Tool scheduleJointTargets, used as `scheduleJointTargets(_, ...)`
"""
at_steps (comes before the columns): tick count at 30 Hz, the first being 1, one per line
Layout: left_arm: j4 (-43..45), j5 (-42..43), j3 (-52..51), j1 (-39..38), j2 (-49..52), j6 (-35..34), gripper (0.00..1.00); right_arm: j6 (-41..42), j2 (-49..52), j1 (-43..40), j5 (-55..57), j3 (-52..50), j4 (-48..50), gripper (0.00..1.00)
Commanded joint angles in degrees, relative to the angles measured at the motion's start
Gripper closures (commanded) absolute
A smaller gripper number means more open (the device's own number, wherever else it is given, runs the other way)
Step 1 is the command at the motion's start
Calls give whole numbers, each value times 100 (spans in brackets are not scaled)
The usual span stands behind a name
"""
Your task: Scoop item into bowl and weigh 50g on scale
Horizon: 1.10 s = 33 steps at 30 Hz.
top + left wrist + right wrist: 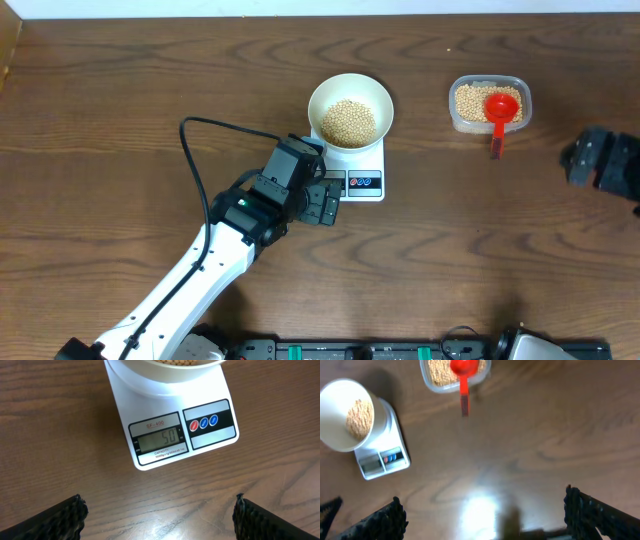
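Left hand (160,520) agape before scale (160,440), its 50 legible only wrist-side

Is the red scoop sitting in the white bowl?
No, the red scoop rests in the clear tub, apart from the bowl.

Left wrist view. I see the scale (170,420) lying askew on the wooden table (50,435), its display (159,439) reading 50, with three round buttons (204,423) beside it. The bowl (165,377) sits on its platform. My left gripper (160,520) hangs spread wide, near the scale.
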Motion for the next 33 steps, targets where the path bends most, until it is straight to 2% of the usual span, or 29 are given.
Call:
scheduleJointTargets(1,-4,-33,0,7,-79,57,5,-46,-44,-20,57,70,-146,1)
scheduleJointTargets(15,-4,-31,0,7,-79,57,4,-26,-50,-17,17,66,-140,1)
scheduleJointTargets(22,-4,-33,0,7,-79,57,5,-557,-356,-17,-673,66,573,1)
scheduleJointTargets(30,-4,-33,0,7,-79,57,5,-562,-828,-7,-813,39,1211,1)
scheduleJointTargets(33,-4,-33,0,7,-79,57,5,-564,-1147,24,-741,-299,1558,1)
